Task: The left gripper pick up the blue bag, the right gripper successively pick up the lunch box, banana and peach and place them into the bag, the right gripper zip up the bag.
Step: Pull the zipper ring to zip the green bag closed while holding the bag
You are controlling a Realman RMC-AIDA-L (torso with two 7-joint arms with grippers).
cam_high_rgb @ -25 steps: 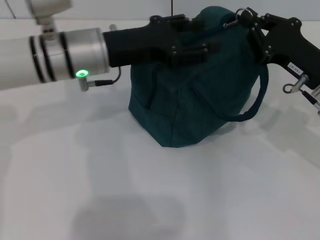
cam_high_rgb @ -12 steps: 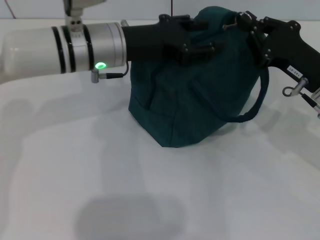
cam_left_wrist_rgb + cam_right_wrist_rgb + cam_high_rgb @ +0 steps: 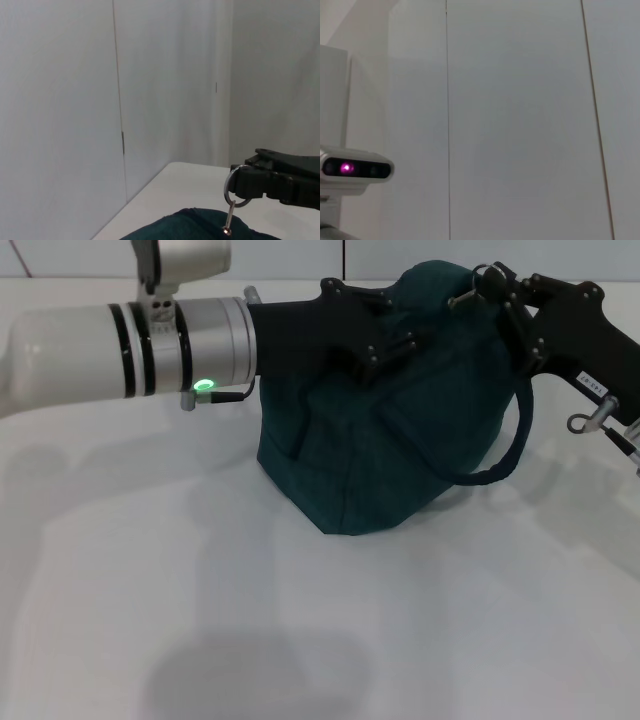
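— So where is the blue bag (image 3: 385, 430) just now?

— Sitting on the white table (image 3: 200, 620), bulging and closed over at the top as far as I can see, with its dark strap (image 3: 505, 455) looping down on the robot's right side. No lunch box, banana or peach shows anywhere on the table, so I judge they are already inside.

— Which step, then?

— The zip, I think. The right gripper (image 3: 490, 290) is at the top of the bag on the right, and a small metal ring with a pin (image 3: 470, 290) hangs at its tip. That looks like the zip pull, and the jaws appear pinched on it, though I cannot swear to it.

— And the other arm?

— The left gripper (image 3: 395, 330) lies against the upper front of the bag, its black body across the fabric. Whether its jaws are spread or pressed together I cannot tell.

— What does the next move call for?

— In my judgement, a steady draw along the zip line while the left side steadies the soft fabric.

— Do the wrist cameras add anything?

— The left wrist view shows the ring and pin dangling from the right gripper above the bag's crown, far clearer than the head view. The right wrist view shows only wall panels and a camera housing (image 3: 355, 170).
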